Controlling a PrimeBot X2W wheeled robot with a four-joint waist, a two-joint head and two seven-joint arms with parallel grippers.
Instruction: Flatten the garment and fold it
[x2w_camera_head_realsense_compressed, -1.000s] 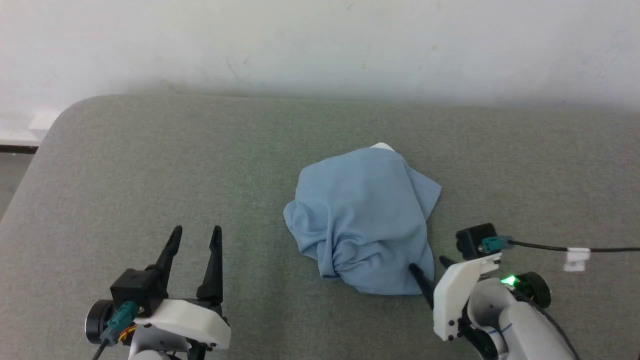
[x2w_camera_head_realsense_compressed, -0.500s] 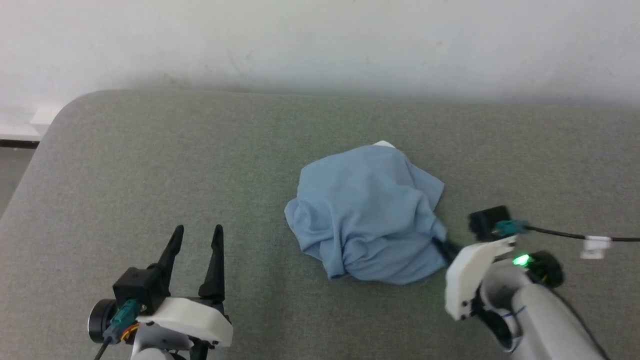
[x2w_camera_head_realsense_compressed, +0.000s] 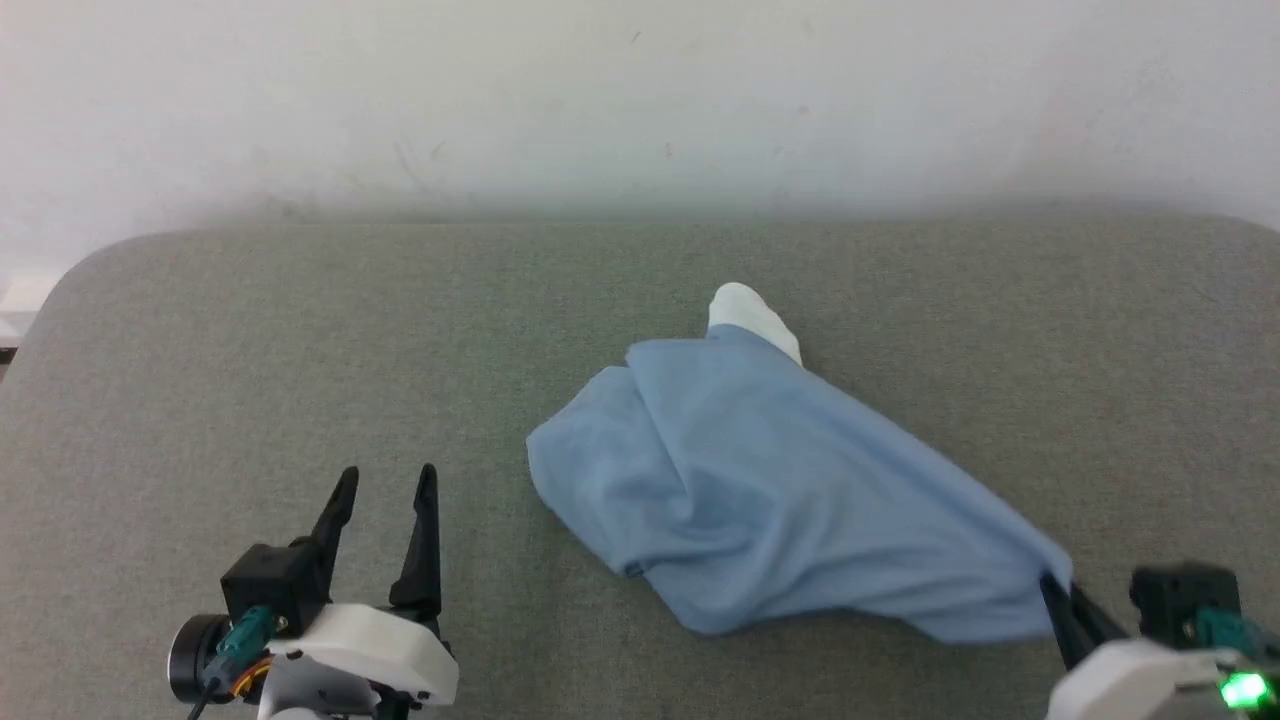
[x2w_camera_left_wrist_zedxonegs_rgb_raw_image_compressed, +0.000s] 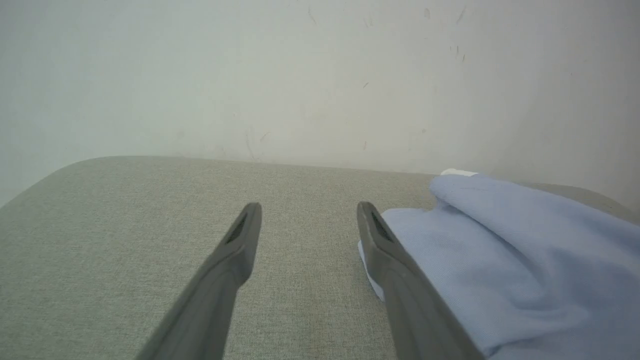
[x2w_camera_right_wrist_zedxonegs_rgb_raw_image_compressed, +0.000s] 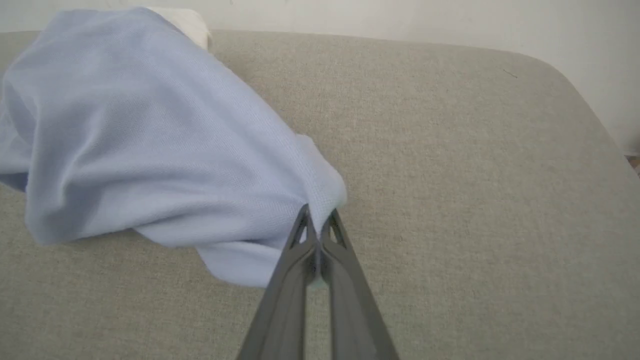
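Note:
The garment (x2w_camera_head_realsense_compressed: 760, 490) is a light-blue T-shirt, bunched at its left and drawn out in a long ridge toward the lower right over the grey padded surface (x2w_camera_head_realsense_compressed: 250, 340). My right gripper (x2w_camera_head_realsense_compressed: 1055, 590) is shut on the garment's lower right corner; in the right wrist view its two fingers meet on the cloth (x2w_camera_right_wrist_zedxonegs_rgb_raw_image_compressed: 150, 150) at their tips (x2w_camera_right_wrist_zedxonegs_rgb_raw_image_compressed: 316, 215). My left gripper (x2w_camera_head_realsense_compressed: 385, 480) rests open at the lower left, well left of the cloth. In the left wrist view its right finger (x2w_camera_left_wrist_zedxonegs_rgb_raw_image_compressed: 380, 235) lies next to the cloth's edge (x2w_camera_left_wrist_zedxonegs_rgb_raw_image_compressed: 500, 250).
A white piece (x2w_camera_head_realsense_compressed: 750, 312) pokes out at the garment's far end. A pale wall (x2w_camera_head_realsense_compressed: 640, 90) rises behind the surface. The surface's rounded corners show at far left (x2w_camera_head_realsense_compressed: 90, 270) and in the right wrist view at far right (x2w_camera_right_wrist_zedxonegs_rgb_raw_image_compressed: 560, 75).
My right gripper shut on the garment's edge and pulled it to the lower right, stretching the bundle out. The head camera also shifted. My left gripper stayed open in place.

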